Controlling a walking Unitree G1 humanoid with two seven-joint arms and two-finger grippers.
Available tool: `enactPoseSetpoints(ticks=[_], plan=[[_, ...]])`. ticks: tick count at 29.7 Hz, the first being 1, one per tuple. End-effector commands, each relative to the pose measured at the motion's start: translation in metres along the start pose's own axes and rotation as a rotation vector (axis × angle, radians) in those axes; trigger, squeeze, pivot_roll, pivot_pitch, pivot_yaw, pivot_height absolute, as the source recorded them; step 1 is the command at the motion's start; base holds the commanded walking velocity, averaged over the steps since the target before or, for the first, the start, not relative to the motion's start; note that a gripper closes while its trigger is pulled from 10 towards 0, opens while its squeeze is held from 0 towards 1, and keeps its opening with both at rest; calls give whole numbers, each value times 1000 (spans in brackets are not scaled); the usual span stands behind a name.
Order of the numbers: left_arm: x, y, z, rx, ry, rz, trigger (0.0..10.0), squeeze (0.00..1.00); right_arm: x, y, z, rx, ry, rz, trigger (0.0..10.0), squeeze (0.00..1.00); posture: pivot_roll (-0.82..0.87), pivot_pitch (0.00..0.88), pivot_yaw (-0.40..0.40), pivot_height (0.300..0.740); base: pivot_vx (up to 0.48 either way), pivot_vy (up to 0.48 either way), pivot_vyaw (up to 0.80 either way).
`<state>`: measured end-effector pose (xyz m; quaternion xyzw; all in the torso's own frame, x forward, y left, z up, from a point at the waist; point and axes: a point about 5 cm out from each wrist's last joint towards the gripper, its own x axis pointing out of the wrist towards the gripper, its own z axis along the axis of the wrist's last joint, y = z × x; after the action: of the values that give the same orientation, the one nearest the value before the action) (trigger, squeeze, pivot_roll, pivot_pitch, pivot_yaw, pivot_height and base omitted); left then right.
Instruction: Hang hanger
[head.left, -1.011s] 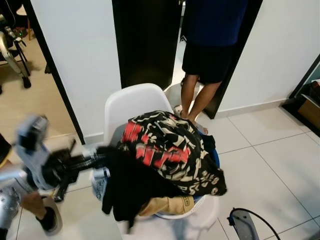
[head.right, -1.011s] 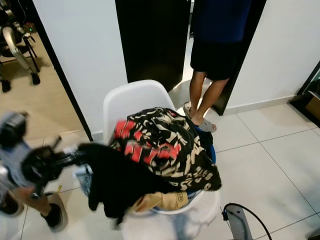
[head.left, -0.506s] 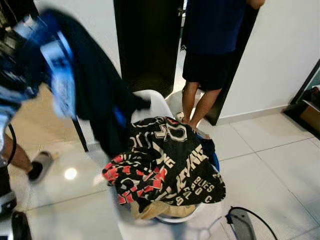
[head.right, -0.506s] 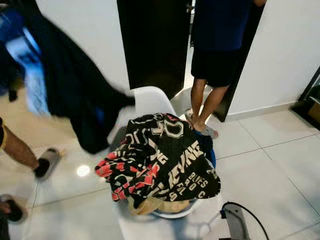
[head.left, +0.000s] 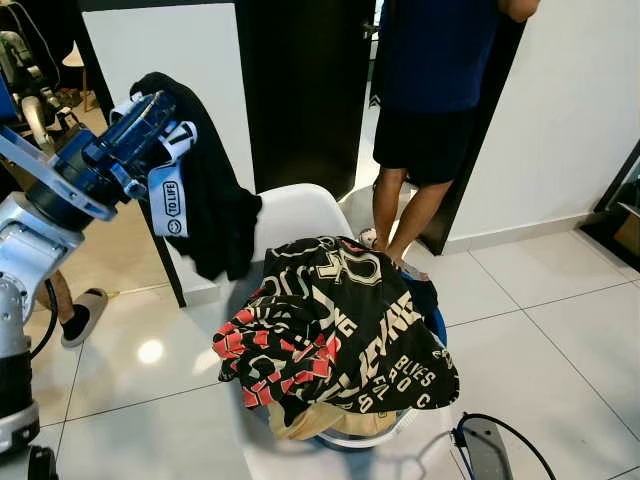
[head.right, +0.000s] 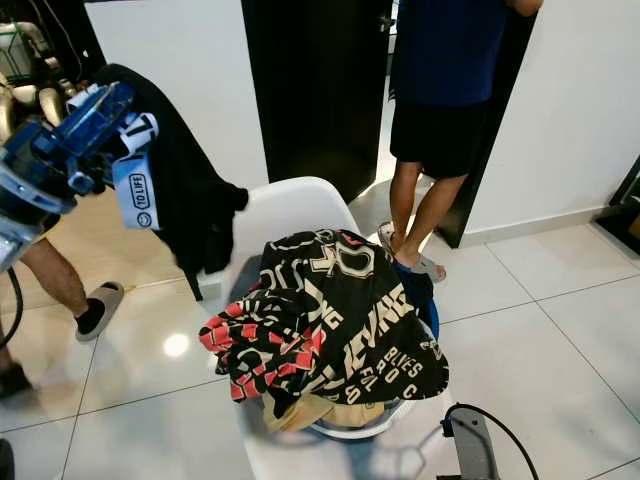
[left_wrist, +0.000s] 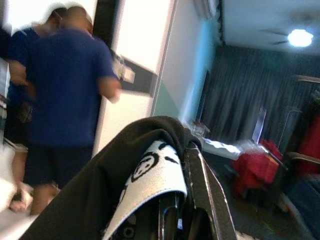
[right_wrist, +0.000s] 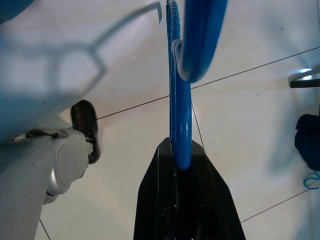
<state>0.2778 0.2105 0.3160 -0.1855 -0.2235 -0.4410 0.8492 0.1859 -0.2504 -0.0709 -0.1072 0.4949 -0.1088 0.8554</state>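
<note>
In the left eye view the left gripper (head.left: 150, 120) is raised high at the robot's left, its jaws clenched on a black garment with a white printed strip (head.left: 205, 190) that hangs down beside a white plastic chair (head.left: 290, 212). On the chair seat a round white laundry basket (head.left: 355, 436) is heaped with a black, cream and red lettered shirt (head.left: 340, 325). Behind it a person in a dark blue top and black shorts (head.left: 430, 90) stands in a dark doorway. The right eye view shows the same layout. In the left wrist view the black cloth is draped over the gripper's fingers (left_wrist: 207, 195). In the right wrist view the right gripper (right_wrist: 181, 165) is clamped on a blue plastic hanger (right_wrist: 182, 85) above the pale tiled floor (right_wrist: 250, 120).
</note>
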Motion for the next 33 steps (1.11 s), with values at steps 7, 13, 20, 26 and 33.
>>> enactPoseSetpoints(ticks=[7, 13, 20, 26, 33], plan=[[4, -20, -14, -47, 42, -83, 10000, 0, 0, 2, 1, 30, -9, 14, 10000, 0, -26, 0, 20, 740, -378, 0, 0], [2, -23, -32, -85, 77, -57, 10000, 0, 0, 3, 2, 31, -12, 22, 10000, 0, -29, 0, 18, 740, -354, 0, 0], [0, -23, -42, -110, 92, -33, 10000, 0, 0, 2, 2, 25, -11, 25, 10000, 0, -39, 0, 12, 740, -342, 0, 0], [-4, -22, -53, -138, 111, -5, 10000, 0, 0, 1, 1, 11, -9, 26, 10000, 0, -47, 0, 6, 740, -338, 0, 0], [-15, -18, -78, -183, 171, 47, 10000, 0, 0, -1, 0, -22, -6, 39, 10000, 0, -53, 0, 0, 740, -333, 0, -679]])
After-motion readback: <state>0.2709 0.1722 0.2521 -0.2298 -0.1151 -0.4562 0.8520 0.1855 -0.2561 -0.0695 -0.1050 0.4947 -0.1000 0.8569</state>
